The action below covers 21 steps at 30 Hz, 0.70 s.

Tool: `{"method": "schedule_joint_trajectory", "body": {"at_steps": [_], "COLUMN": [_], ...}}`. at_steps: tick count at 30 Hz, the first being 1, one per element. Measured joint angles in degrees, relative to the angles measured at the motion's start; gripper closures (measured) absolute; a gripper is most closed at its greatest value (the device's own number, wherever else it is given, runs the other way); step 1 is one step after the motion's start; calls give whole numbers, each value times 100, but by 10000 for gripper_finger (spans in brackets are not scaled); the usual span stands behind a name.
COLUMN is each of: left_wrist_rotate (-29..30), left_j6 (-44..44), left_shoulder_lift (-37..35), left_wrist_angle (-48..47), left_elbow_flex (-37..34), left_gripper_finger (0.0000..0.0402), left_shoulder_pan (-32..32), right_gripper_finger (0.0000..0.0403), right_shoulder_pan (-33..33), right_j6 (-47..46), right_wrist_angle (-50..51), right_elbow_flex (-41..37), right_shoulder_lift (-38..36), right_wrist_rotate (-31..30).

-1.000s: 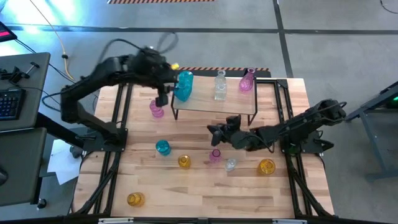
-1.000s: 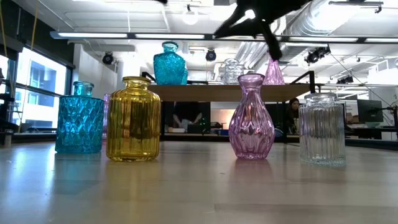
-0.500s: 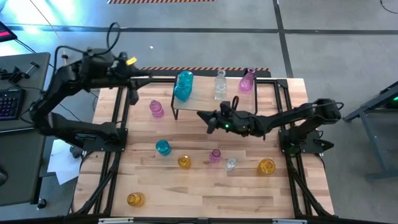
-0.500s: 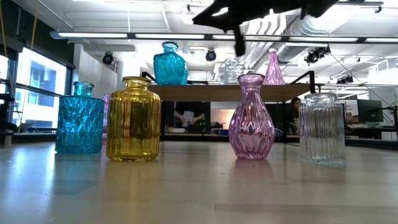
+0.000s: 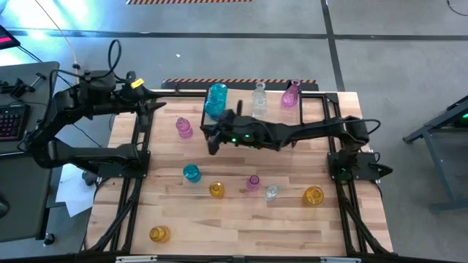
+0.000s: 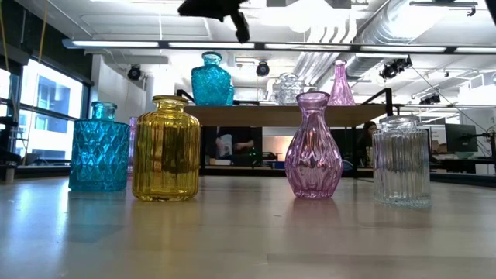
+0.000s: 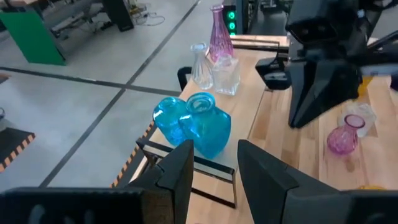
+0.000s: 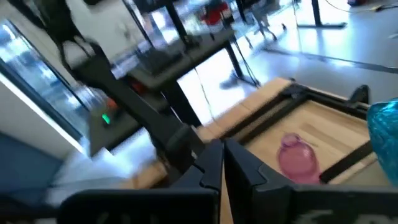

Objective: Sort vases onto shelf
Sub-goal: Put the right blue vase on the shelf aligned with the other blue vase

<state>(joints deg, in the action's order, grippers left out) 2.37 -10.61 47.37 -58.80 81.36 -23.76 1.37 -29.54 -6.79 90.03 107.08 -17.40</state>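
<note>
The shelf (image 5: pixel 252 123) stands at the table's far side with two teal vases (image 5: pixel 216 101), two clear vases (image 5: pixel 259 100) and a pink vase (image 5: pixel 291 93) standing on its board. More vases stand on the tabletop: pink (image 5: pixel 183 127), teal (image 5: pixel 191 173), amber (image 5: pixel 216 190), pink (image 5: pixel 253 183), clear (image 5: pixel 271 192). My left gripper (image 7: pixel 211 168) is open and empty at the table's far left corner, pointing at the teal vases (image 7: pixel 199 127). My right gripper (image 5: pixel 213 140) is shut and empty, held high over the shelf's near left corner; its wrist view shows the pink vase (image 8: pixel 297 155) beyond it.
Two amber vases (image 5: pixel 314 195) (image 5: pixel 159 234) stand toward the table's near side. Black frame rails (image 5: pixel 142 139) run along the table's left and right sides. My right arm (image 5: pixel 307 133) stretches across the table just in front of the shelf.
My left gripper has drawn back from a teal vase on the shelf toward the table's far left corner, staying open; the vase stays upright. My right gripper, shut, has swung up and leftward from the table's middle to the shelf's near left corner, rolling as it went.
</note>
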Motion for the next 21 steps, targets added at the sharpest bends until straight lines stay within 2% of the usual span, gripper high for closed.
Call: {"method": "schedule_joint_trajectory", "body": {"at_steps": [5,10,21], "left_wrist_rotate": [-2,31,42], "left_j6": [-60,-192,96], "left_shoulder_lift": [-126,-226,-548], "left_wrist_angle": [56,79,82], "left_elbow_flex": [0,0,0], "left_gripper_finger": [284,284,284], "left_shoulder_pan": [1,0,1], "right_gripper_finger": [403,403,403], "right_shoulder_pan": [-16,-26,28], "right_j6": [153,-84,-684], "right_wrist_angle": [646,618,253], "right_elbow_flex": [832,849,842], "right_shoulder_lift": [420,653,987], "right_wrist_rotate": [-174,-451,-381]}}
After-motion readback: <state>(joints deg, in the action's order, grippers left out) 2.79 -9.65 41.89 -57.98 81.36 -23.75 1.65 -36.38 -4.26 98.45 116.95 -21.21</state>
